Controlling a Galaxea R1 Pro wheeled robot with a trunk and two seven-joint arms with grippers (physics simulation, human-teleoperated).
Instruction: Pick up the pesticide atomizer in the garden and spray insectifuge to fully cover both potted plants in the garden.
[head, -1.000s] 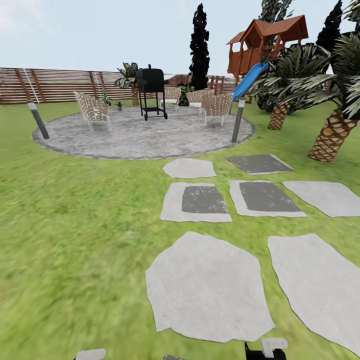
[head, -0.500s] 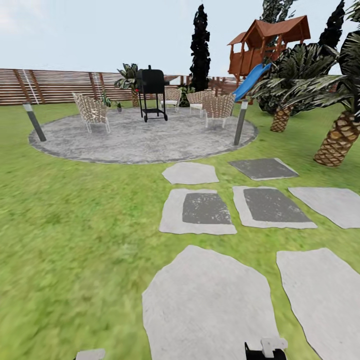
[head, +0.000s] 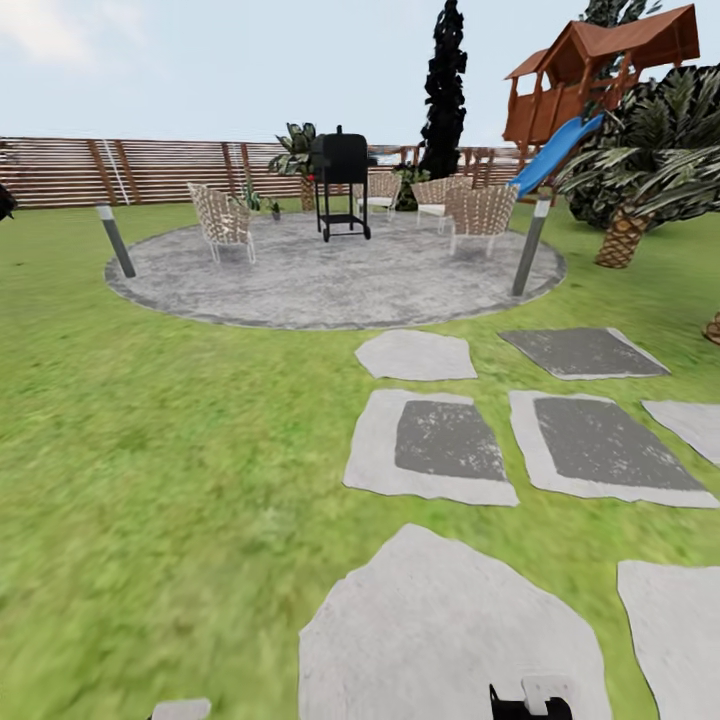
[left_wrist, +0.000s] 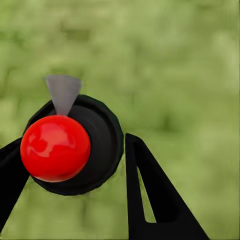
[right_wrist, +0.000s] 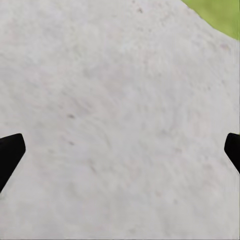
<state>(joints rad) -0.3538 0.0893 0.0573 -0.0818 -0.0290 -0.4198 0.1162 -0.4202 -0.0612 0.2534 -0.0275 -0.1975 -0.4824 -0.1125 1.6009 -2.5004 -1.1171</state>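
My left gripper (left_wrist: 75, 142) is shut on the pesticide atomizer (left_wrist: 95, 125), a black round body with a red ball and a grey nozzle, held over blurred green lawn. My right gripper (right_wrist: 122, 145) stands open above a pale stone slab (right_wrist: 115, 100), with nothing between its fingers. Far ahead in the garden, a small potted plant (head: 274, 208) stands on the round paving (head: 330, 280) near the fence, with another small green plant (head: 250, 196) beside it; both are too small to make out in detail.
A black grill (head: 342, 180), several wicker chairs (head: 224, 218) and two short posts (head: 117, 240) stand on the round paving. Stepping slabs (head: 440, 440) lead toward it across the lawn. Palms (head: 625, 225) and a playhouse with a blue slide (head: 555, 155) are at right; a slat fence (head: 150, 170) is behind.
The whole head view has shifted: the camera has moved forward and turned left, so the paving, grill and slabs now sit further right in the picture.
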